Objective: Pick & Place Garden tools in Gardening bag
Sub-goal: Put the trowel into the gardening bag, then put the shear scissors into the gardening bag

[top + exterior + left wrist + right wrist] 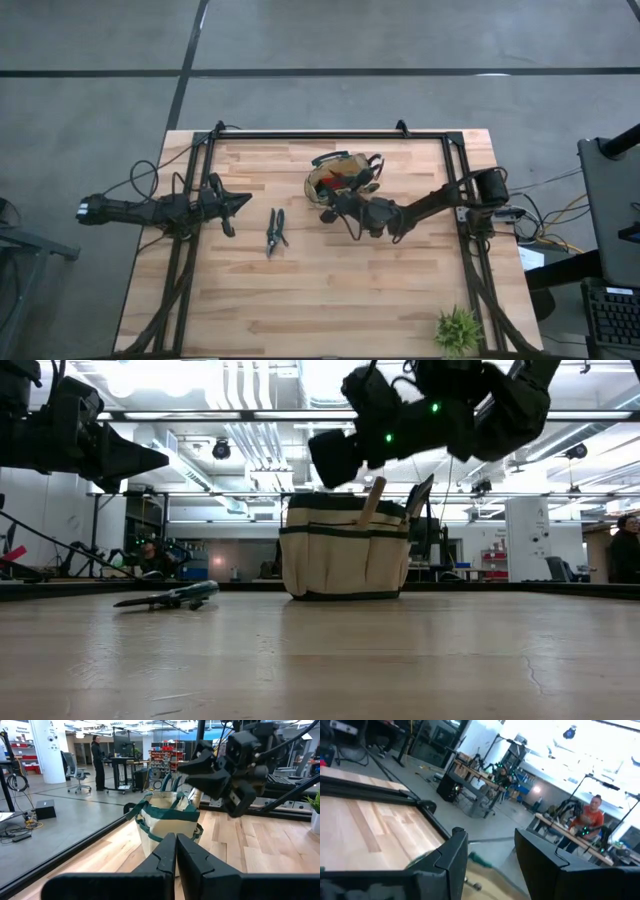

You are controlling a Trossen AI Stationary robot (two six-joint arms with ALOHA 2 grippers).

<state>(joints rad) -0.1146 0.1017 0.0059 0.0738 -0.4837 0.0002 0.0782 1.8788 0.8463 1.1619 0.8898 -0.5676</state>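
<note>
From above, the gardening bag sits on the far middle of the wooden table, with wooden handles and a red item showing inside it. The right hand hangs at the bag's near rim, its arm reaching in from the right side. The left hand hovers over the left part of the table, pointing toward the bag, fingers pressed together and holding nothing. One pair of pruning shears lies flat on the boards between the left hand and the bag, apart from both. A small green plant stands at the near right corner. At table height, the bag stands upright with a wooden handle sticking out of its top; the right hand hangs above the bag's rim, clear of it, and the shears lie to the bag's left. The left hand is raised at upper left. The left wrist view shows its own fingers closed tight, the bag straight ahead and the right hand above it. In the right wrist view, the fingers stand partly open, holding nothing, over the bag's rim; a person in an orange top sits at a bench in the room behind.
</note>
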